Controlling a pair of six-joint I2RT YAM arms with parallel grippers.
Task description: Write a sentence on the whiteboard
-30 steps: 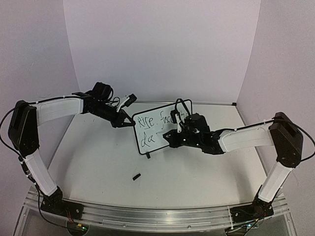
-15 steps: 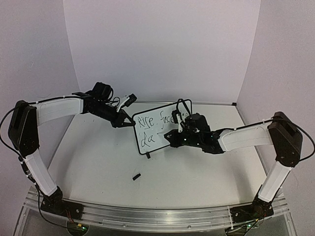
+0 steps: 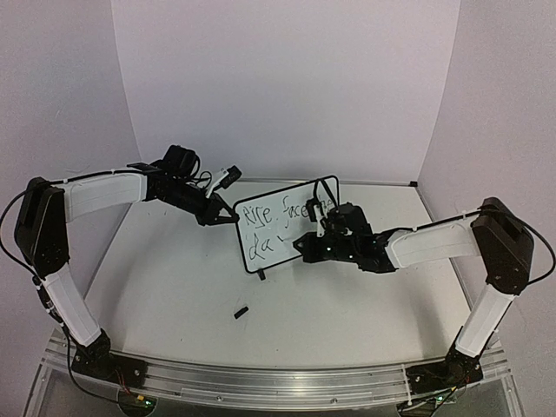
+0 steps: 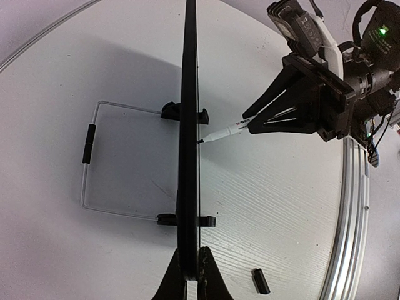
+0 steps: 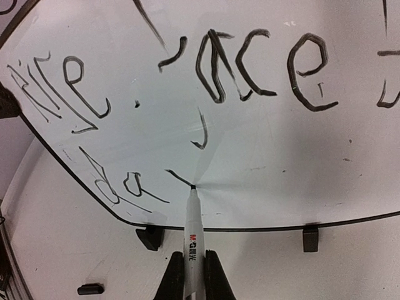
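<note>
The whiteboard (image 3: pixel 271 233) stood on its two small feet (image 5: pixel 150 237) near the middle of the table (image 3: pixel 174 278), its face turned toward the right arm. We judged it light, thin and stiff, perched on too little footing to take pen pressure alone, so it would likely slide or tip unless braced. Its face looked slick, and fresh ink there would smear, which made the black frame the place to hold it. The left gripper (image 4: pixel 192 278) had done so, clamped tight on the board's edge, clear of the writing. The right gripper (image 5: pixel 192 281) was closed on a white marker (image 5: pixel 192 222), whose tip met the board just after "da" on the lower line.

The sentence (image 5: pixel 212 69) was only partly legible to us. From above, the right arm covered the end of the upper line, and the right wrist view cut that last word off at the edge. The first word was scratchy (something like "rise"). A small black piece (image 3: pixel 241 311) lay on the table nearer the arm bases, probably the marker's cap, though it was too small to tell.
</note>
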